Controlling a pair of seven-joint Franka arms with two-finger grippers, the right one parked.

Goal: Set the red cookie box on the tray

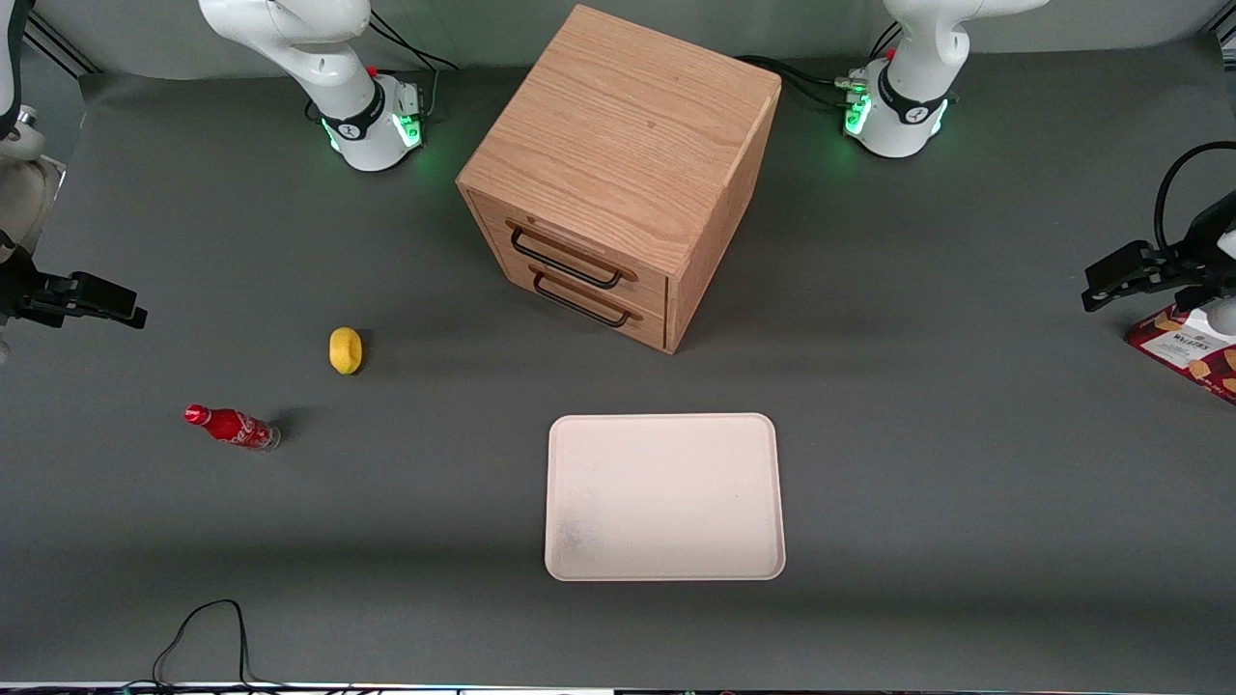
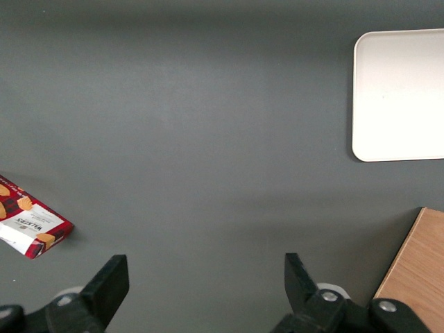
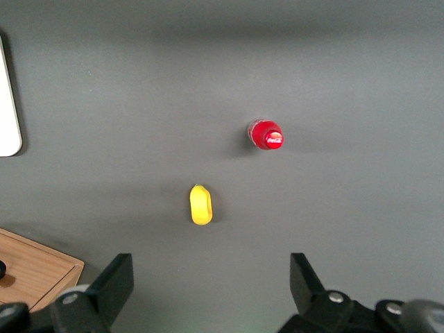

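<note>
Front view looks steeply down over the table; both wrist views face straight down, sharing the tray (image 1: 664, 497)

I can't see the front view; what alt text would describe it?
The left gripper, fingers open, hovers beside the red cookie box at the working arm's end of the table. The bare tray sits nearer the camera than a wooden drawer cabinet.

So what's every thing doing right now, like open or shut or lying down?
Cookie box: lying flat on the table, not held.
Tray: empty.
End effector: open, above bare table beside the box.
Drawers: both shut.
Bottle: standing, capped.
Lemon: resting on the table.
</note>
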